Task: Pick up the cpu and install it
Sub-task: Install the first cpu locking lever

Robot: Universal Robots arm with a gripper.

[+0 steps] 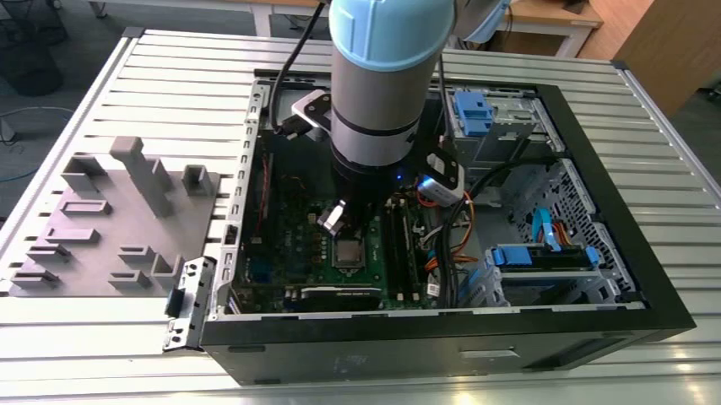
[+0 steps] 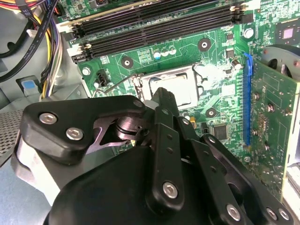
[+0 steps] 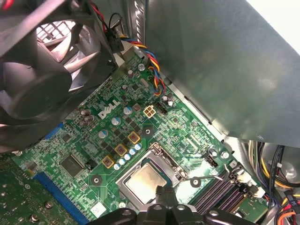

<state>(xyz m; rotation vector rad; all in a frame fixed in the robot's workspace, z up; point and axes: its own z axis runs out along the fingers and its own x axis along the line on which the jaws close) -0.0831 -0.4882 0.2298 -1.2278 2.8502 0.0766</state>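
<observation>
Pincer just above cpu seated in motherboard socket.

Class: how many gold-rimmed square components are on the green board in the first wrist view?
3 gold-rimmed squares in a diagonal row beside the cpu: one nearest the blue slot, one in the middle, one farthest from it. The fan may hide others.
</observation>
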